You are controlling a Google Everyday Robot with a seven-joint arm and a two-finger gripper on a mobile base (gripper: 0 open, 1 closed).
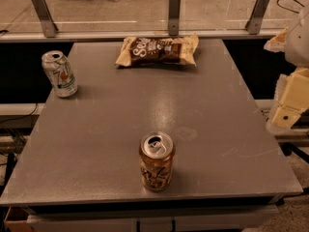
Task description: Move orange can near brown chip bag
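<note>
We see the orange can (156,162) standing upright on the grey counter (212,124), close to the near edge and roughly midway across it, its opened silver top facing up. The bag (158,50) lies flat at the far side of the counter, just short of the back edge and about in line with the orange can; it is dark brown in the middle with white lettering and has tan ends. The two are well apart, with most of the counter's depth between them. A silver can (59,73) with green and red marks stands upright near the far left corner, apart from both the bag and the orange can. The end effector (291,100) shows as cream-coloured blocks at the right border of the view, beyond the counter's right edge, touching nothing on the counter and well away from the orange can; we cannot tell whether it is open or closed. Behind the counter runs a pale rail (106,34) carrying three grey posts (174,11).
</note>
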